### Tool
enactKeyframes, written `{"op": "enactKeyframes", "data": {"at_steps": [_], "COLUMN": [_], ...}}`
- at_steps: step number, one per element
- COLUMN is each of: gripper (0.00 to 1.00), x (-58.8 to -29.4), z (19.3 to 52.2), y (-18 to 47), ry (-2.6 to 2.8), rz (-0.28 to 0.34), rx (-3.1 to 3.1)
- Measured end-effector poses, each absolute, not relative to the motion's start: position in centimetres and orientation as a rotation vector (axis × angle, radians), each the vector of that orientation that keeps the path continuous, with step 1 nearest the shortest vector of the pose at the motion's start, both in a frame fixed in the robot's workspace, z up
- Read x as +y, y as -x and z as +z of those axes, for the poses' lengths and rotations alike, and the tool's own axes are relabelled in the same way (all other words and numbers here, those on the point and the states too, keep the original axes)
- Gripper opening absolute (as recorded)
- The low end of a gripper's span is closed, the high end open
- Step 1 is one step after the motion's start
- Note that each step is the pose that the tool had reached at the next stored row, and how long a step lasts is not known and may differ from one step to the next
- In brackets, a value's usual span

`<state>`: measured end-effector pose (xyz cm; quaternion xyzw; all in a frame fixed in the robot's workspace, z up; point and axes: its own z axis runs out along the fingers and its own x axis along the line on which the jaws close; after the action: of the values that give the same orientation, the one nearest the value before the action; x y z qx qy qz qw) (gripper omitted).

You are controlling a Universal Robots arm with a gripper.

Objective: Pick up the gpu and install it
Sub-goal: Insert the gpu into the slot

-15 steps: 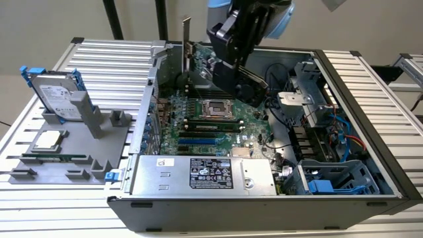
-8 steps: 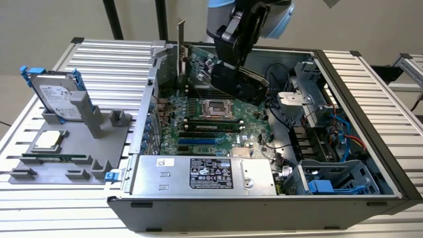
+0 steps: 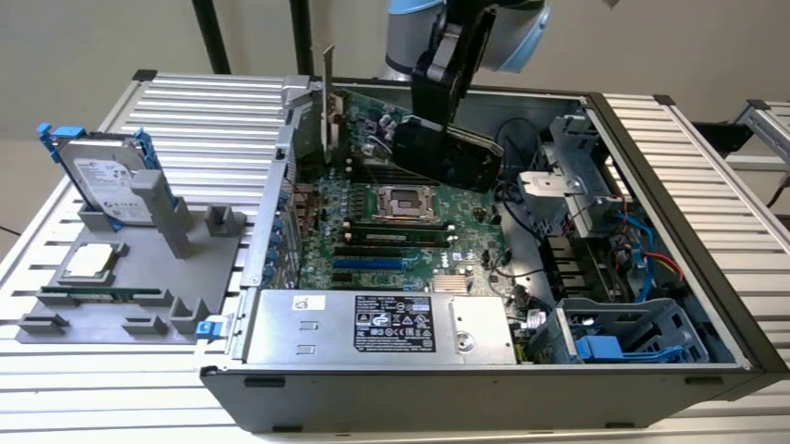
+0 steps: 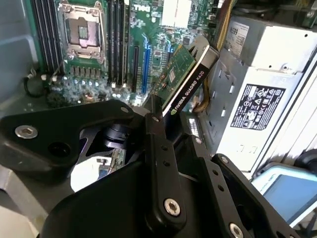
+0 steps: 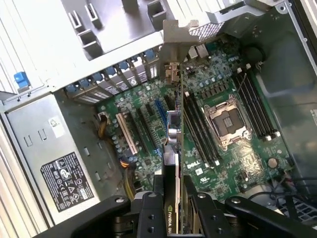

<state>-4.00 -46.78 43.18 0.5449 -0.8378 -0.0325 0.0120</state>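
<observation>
On the exterior view's left a hard drive (image 3: pixel 105 180) stands in a grey tray (image 3: pixel 154 273), well apart from the work; further right, inside the open case (image 3: pixel 691 231), the gpu (image 3: pixel 438 153) hangs on edge above the motherboard (image 3: pixel 475 227); its end bracket (image 3: pixel 328 92) faces the case's rear wall, and its long axis runs from there back to the gripper (image 3: pixel 432 116), whose fingers (image 5: pixel 148 213) pinch its top edge from both sides; the connector edge and the slot beneath are hidden, so contact cannot be judged.
</observation>
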Motion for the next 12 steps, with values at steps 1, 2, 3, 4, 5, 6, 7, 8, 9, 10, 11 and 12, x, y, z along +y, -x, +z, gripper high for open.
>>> {"op": "enactKeyframes", "data": {"at_steps": [1, 2, 3, 4, 5, 6, 7, 8, 9, 10, 11, 12], "gripper": [0.00, 0.00, 0.00, 0.00, 0.00, 0.00, 0.00, 0.00, 0.00, 0.00, 0.00, 0.00], "x": [-46.78, -46.78, -46.78, -46.78, -46.78, -46.78, -46.78, -46.78, -46.78, -46.78, -46.78, -46.78], "z": [43.18, 43.17, 43.17, 43.17, 43.17, 43.17, 43.17, 43.17, 43.17, 43.17, 43.18, 43.17], "y": [4.00, 4.00, 4.00, 4.00, 4.00, 4.00, 4.00, 4.00, 4.00, 4.00, 4.00, 4.00], "ry": [-1.723, -1.745, -1.768, -1.792, -1.814, -1.837, -1.859, -1.882, -1.905, -1.926, -1.949, -1.970], "rz": [-0.101, -0.101, -0.100, -0.100, -0.100, -0.099, -0.099, -0.098, -0.098, -0.098, -0.097, -0.096], "rx": [-2.596, -2.580, -2.563, -2.547, -2.530, -2.513, -2.495, -2.478, -2.460, -2.442, -2.423, -2.405]}}
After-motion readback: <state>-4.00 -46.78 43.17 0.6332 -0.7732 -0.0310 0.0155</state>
